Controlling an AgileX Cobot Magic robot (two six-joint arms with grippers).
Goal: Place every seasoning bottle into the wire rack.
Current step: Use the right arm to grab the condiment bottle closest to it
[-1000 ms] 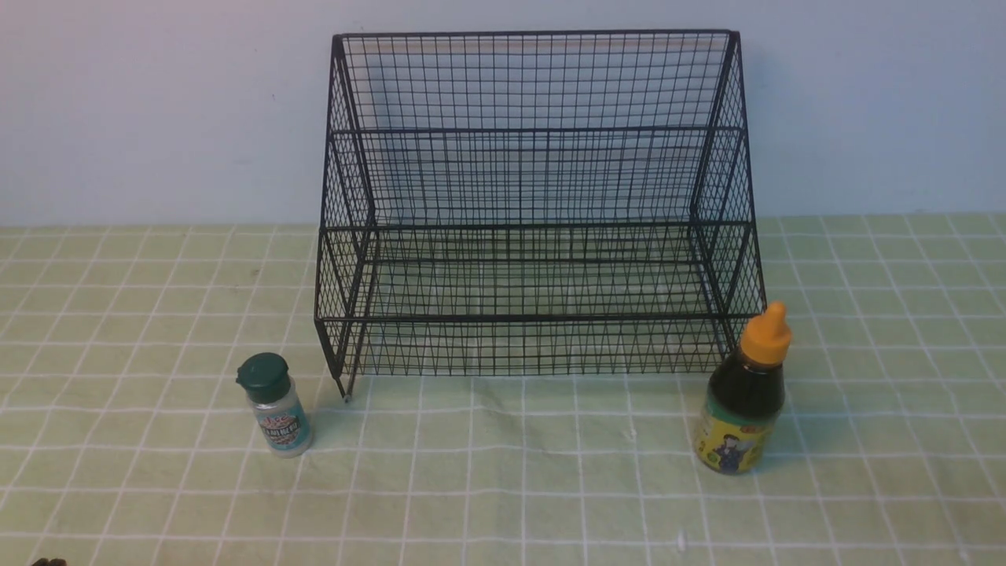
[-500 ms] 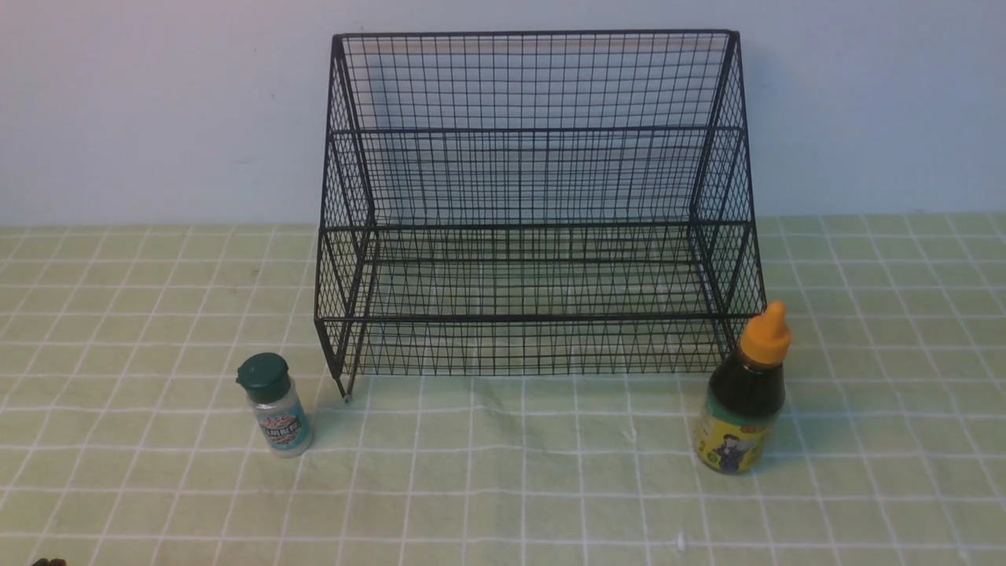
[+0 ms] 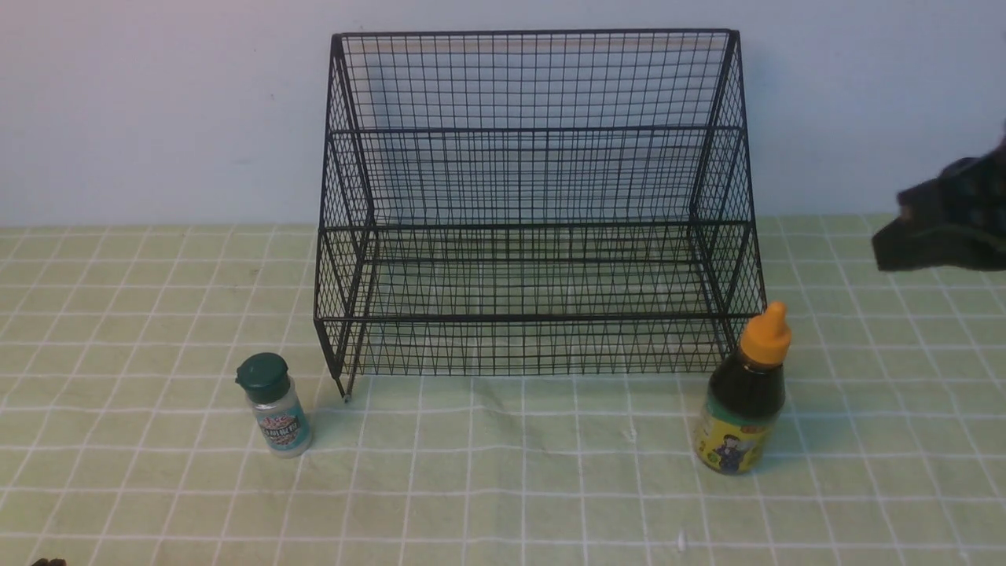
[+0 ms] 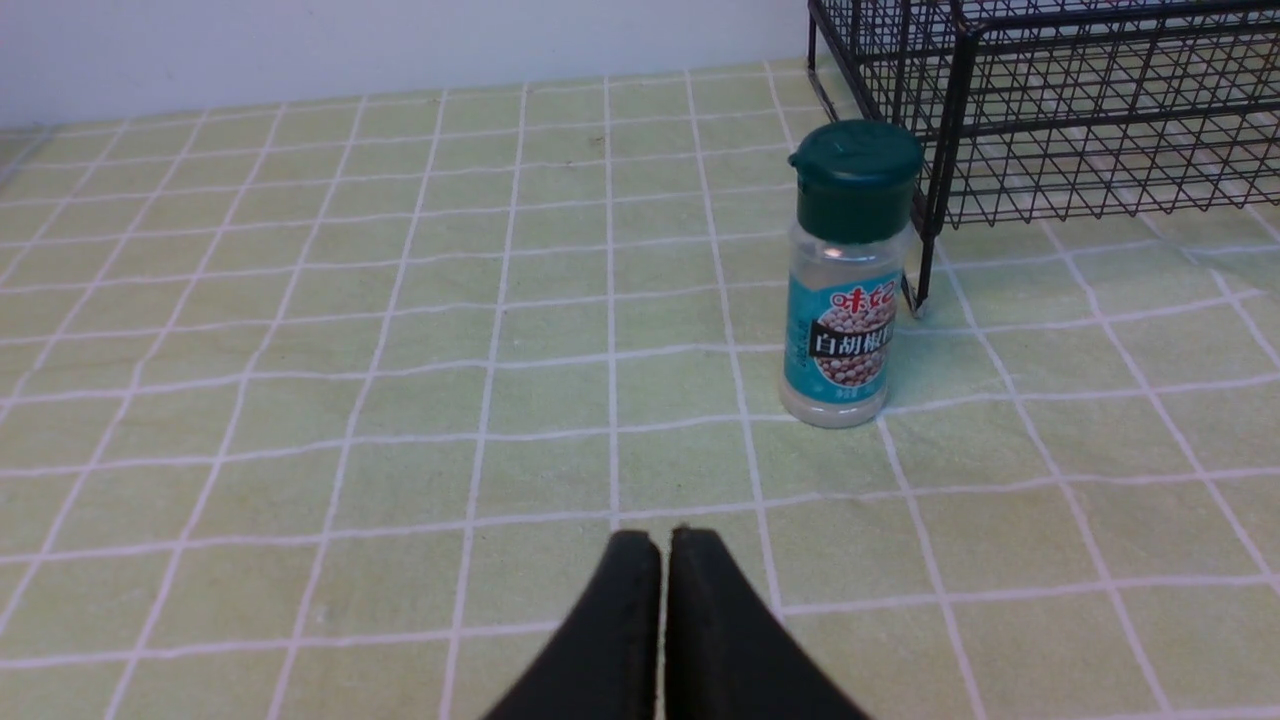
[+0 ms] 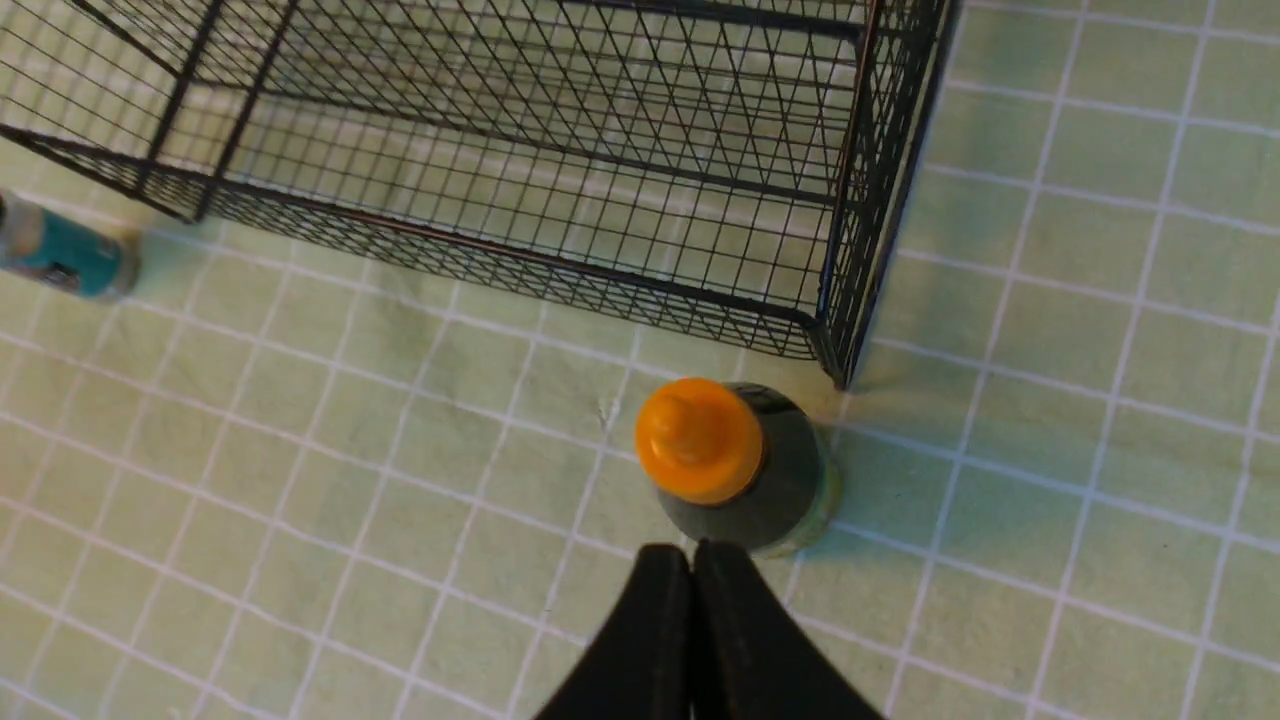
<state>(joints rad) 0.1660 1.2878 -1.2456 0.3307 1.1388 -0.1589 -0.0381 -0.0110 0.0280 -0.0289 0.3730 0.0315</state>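
Observation:
The black wire rack (image 3: pixel 534 204) stands empty at the back of the table, its corner also in the left wrist view (image 4: pixel 1050 110) and right wrist view (image 5: pixel 560 150). A small clear shaker (image 3: pixel 275 405) with green cap and teal label stands upright off the rack's front left leg (image 4: pixel 845 275). The dark bottle (image 3: pixel 743 393) with orange nozzle cap stands by the front right corner (image 5: pixel 735 465). My left gripper (image 4: pixel 665 535) is shut and empty, low over the cloth short of the shaker. My right gripper (image 5: pixel 692 548) is shut, high above the dark bottle; its arm (image 3: pixel 943 216) is blurred at the right edge.
A green checked cloth (image 3: pixel 503 472) covers the table, with a pale wall (image 3: pixel 157 102) right behind the rack. The shaker's lower half shows at the edge of the right wrist view (image 5: pixel 60 260).
The right arm has come into the front view at the right edge, blurred. Bottles, rack and left gripper have not moved.

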